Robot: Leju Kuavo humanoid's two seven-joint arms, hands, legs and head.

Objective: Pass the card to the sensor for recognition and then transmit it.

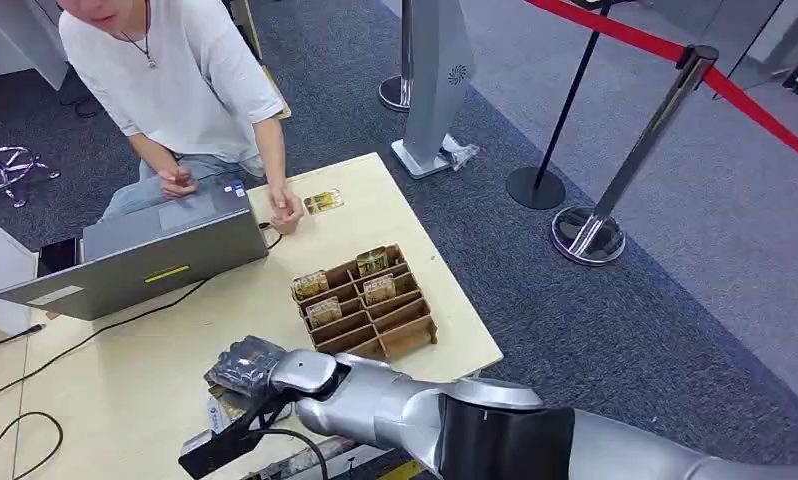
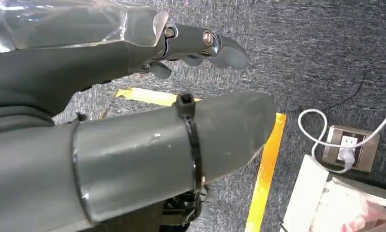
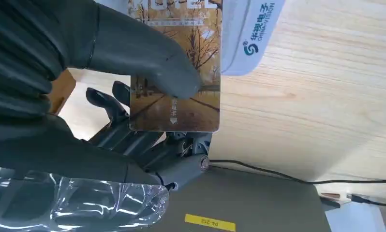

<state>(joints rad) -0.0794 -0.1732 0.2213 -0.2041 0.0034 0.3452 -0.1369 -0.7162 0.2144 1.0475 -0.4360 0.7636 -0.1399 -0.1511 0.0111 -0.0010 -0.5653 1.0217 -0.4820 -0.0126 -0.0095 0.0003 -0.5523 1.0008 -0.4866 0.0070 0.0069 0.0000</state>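
Observation:
My right hand (image 1: 247, 365) reaches across the near part of the wooden table (image 1: 445, 300). In the right wrist view its thumb and fingers (image 3: 147, 63) pinch a card (image 3: 191, 104) printed with autumn trees. The card's far end lies over a white sensor (image 3: 251, 34) with a blue-green logo, which rests on the table. In the head view the sensor (image 1: 215, 412) peeks out just under the hand. My left hand (image 2: 191, 130) hangs over grey carpet with nothing in it, its fingers apart.
A brown slotted card holder (image 1: 367, 300) with several cards stands right of my hand. A seated person rests a hand (image 1: 287, 215) beside a loose card (image 1: 323, 202). A grey laptop (image 1: 145, 258) and cables (image 1: 95, 335) lie at the left. Stanchions (image 1: 590, 235) stand on the carpet.

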